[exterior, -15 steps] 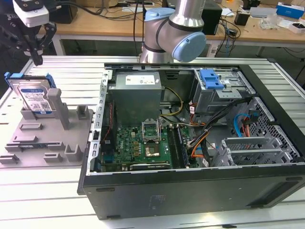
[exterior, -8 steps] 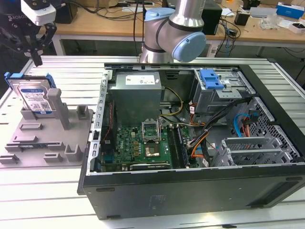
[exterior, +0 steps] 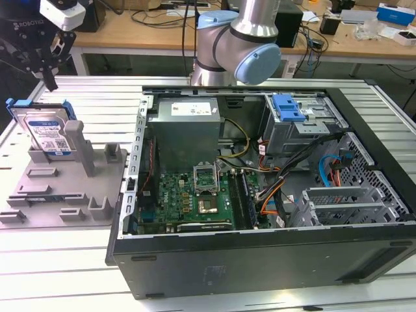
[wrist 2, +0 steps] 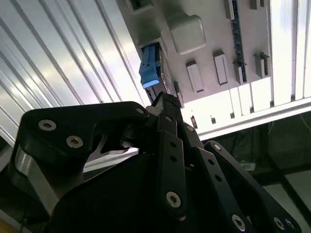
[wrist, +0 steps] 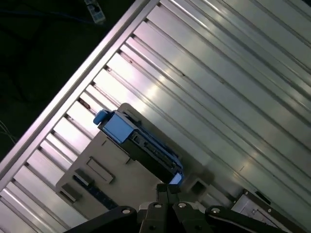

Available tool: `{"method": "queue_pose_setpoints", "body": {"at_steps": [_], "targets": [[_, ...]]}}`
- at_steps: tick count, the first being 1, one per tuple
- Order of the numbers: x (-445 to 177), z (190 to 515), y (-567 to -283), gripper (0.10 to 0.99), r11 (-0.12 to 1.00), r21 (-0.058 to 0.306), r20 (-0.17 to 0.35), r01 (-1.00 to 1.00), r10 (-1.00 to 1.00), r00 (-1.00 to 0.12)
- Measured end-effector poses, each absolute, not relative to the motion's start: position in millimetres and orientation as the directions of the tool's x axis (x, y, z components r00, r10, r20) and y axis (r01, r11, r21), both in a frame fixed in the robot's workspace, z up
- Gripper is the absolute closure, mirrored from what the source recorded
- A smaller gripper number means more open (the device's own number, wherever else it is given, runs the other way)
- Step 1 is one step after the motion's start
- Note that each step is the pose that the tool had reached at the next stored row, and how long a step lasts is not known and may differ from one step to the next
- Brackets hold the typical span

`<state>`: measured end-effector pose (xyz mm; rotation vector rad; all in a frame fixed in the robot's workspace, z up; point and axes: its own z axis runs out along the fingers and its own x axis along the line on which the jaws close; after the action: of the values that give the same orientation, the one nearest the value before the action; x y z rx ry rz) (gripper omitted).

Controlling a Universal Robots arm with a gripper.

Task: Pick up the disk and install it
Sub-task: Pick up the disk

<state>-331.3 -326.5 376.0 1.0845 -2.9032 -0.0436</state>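
The disk (exterior: 47,131), silver with a white-and-blue label and a blue caddy frame, stands on edge in a grey holder (exterior: 62,192) on the exterior view's left. My gripper (exterior: 49,80) hangs just above its top edge, fingers drawn together with nothing between them, not touching it. In both wrist views the disk (wrist 2: 149,73) (wrist: 138,143) shows edge-on beyond my fingertips (wrist 2: 167,103) (wrist: 167,188), with its blue end tab facing the camera.
An open black computer case (exterior: 260,263) lies to the exterior view's right of the holder, with a motherboard, cables and a silver drive cage (exterior: 305,133) topped by a blue latch piece (exterior: 288,107). The arm's base (exterior: 237,45) stands behind the case. The ribbed aluminium table (exterior: 65,260) carries everything.
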Motion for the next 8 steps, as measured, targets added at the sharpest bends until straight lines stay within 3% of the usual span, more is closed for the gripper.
{"method": "queue_pose_setpoints", "body": {"at_steps": [8], "targets": [[-331.3,375.6,-326.5,0.980,0.639,0.041,0.030,-0.768,-0.770,-0.638]]}}
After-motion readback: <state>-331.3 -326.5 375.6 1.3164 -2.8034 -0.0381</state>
